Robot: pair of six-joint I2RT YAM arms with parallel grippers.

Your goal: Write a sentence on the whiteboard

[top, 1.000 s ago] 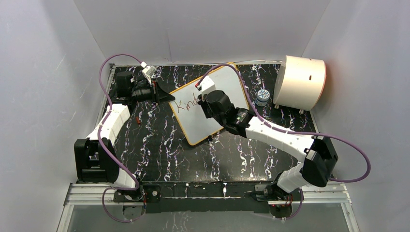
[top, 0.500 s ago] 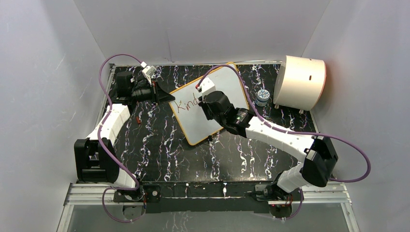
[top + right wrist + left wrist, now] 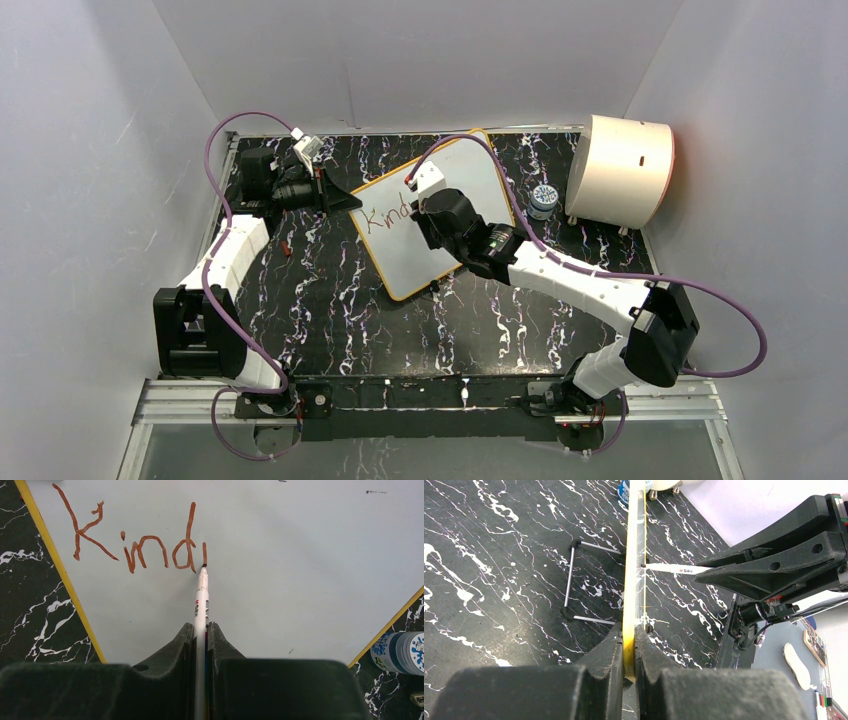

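The whiteboard [image 3: 440,250] with its orange-yellow rim stands tilted on a wire stand on the black marbled mat. My left gripper [image 3: 350,203] is shut on its left rim, seen edge-on in the left wrist view [image 3: 630,605]. My right gripper [image 3: 200,630] is shut on a white marker [image 3: 201,602], its tip touching the board [image 3: 300,555]. The sentence [image 3: 135,540] reads "Kind" in dark red, plus a short upright stroke at the marker tip. It also shows in the top view [image 3: 385,214], partly hidden by my right arm.
A cream half-cylinder drum [image 3: 620,170] stands at the back right. A small blue-white bottle [image 3: 542,200] sits between it and the board, also in the right wrist view [image 3: 400,652]. The wire stand [image 3: 574,580] rests behind the board. White walls enclose the mat.
The right gripper has shifted very slightly over the board with the marker. The left arm and the board have not moved.
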